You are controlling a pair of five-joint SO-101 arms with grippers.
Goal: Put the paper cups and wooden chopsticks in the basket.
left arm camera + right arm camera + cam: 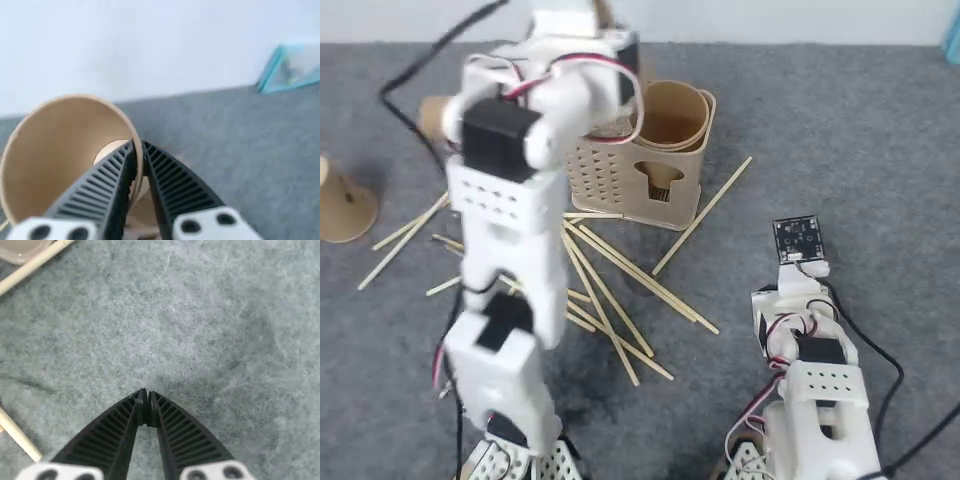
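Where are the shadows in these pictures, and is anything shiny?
High view: soft, even light, only faint shadows along the chopsticks, no glare. Right wrist view: a dim patch on the carpet just beyond the right hand. Left wrist view: the wall is bright and plain, and the cup pinched in the left hand shows no glare.

A paper cup (672,112) sits in the basket (610,175), chopsticks (705,213) scattered around it, another cup (342,205) seemingly overturned well apart.
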